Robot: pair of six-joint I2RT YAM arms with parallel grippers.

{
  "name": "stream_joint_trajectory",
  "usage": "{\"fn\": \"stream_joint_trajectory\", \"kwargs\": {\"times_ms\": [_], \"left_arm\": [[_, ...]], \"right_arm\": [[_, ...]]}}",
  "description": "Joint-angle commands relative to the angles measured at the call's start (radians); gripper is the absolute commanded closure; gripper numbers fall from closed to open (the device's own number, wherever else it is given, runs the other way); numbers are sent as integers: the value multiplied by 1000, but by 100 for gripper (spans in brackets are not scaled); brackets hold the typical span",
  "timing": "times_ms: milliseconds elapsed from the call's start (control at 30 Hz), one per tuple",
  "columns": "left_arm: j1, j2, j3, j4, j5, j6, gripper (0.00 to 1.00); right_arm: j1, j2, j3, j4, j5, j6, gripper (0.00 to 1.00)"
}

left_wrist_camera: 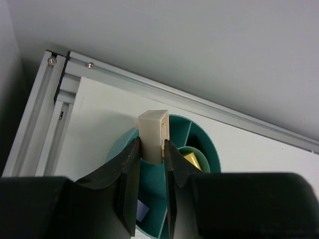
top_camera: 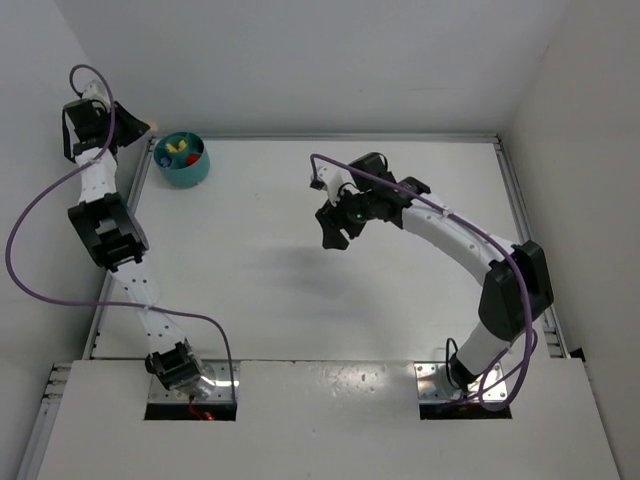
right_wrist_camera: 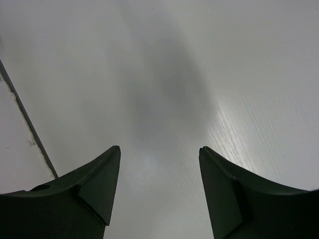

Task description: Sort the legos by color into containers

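The teal bowl [top_camera: 182, 172] with curved dividers stands at the table's far left corner. Small yellow [top_camera: 172, 148] and red [top_camera: 184, 151] bricks lie in its compartments. My left gripper [top_camera: 143, 126] hangs just left of the bowl. In the left wrist view the left gripper [left_wrist_camera: 151, 145] is shut on a pale cream brick [left_wrist_camera: 152, 127], held just left of the bowl. A yellow brick [left_wrist_camera: 192, 160] and a pale purple piece [left_wrist_camera: 143, 209] lie in separate compartments. My right gripper [top_camera: 335, 236] is open and empty over the bare table middle, as its wrist view [right_wrist_camera: 159, 152] shows.
An aluminium rail [left_wrist_camera: 199, 104] frames the table's far and left edges, close behind the bowl. White walls rise beyond it. The left arm's purple cable [top_camera: 30, 230] loops out over the left edge.
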Motion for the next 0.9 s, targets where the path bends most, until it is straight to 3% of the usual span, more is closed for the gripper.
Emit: {"fn": "stream_joint_trajectory", "kwargs": {"times_ms": [0, 533, 867], "left_arm": [[-11, 44, 44, 41, 21, -17, 100], [-59, 101, 62, 81, 39, -17, 88], [-68, 101, 53, 72, 16, -8, 58]], "right_arm": [[-4, 2, 56, 14, -23, 9, 35], [-4, 49, 74, 5, -23, 9, 35], [-4, 49, 65, 5, -23, 19, 35]]}}
